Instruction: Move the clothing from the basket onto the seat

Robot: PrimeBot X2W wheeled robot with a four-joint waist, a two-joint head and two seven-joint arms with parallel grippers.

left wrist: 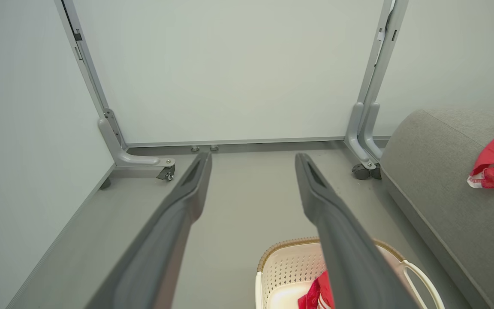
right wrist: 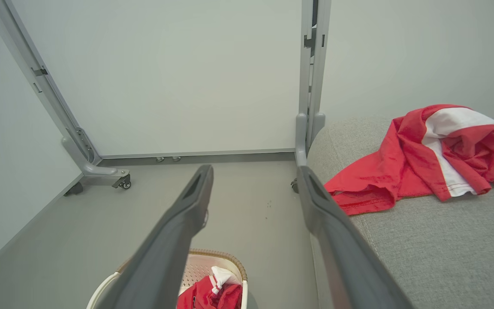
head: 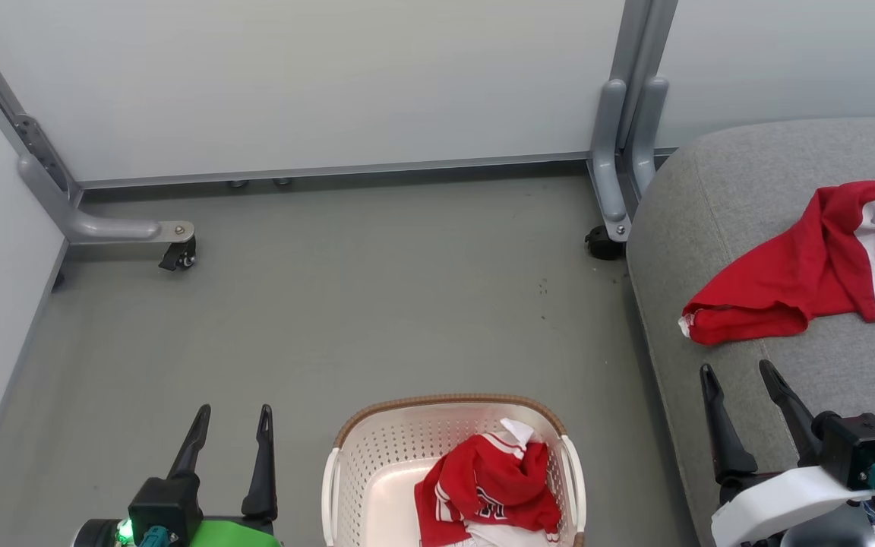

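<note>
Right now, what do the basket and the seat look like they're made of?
Basket: likely matte cream plastic, going by its rows of punched holes; the brown rim looks woven. Seat: grey fabric upholstery, by its matte weave and seam.

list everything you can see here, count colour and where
basket: 1, cream with brown rim, on the floor, bottom centre
seat: 1, grey, right
lettered garment: 1, red and white, in the basket
plain garment: 1, red and white, on the seat
floor: 1, grey, centre
panels: 3, pale with grey frames, left and back
casters: at least 2, black, under the panel feet
left gripper: 1, dark, open, empty, lower left
right gripper: 1, dark, open, empty, over the seat edge
</note>
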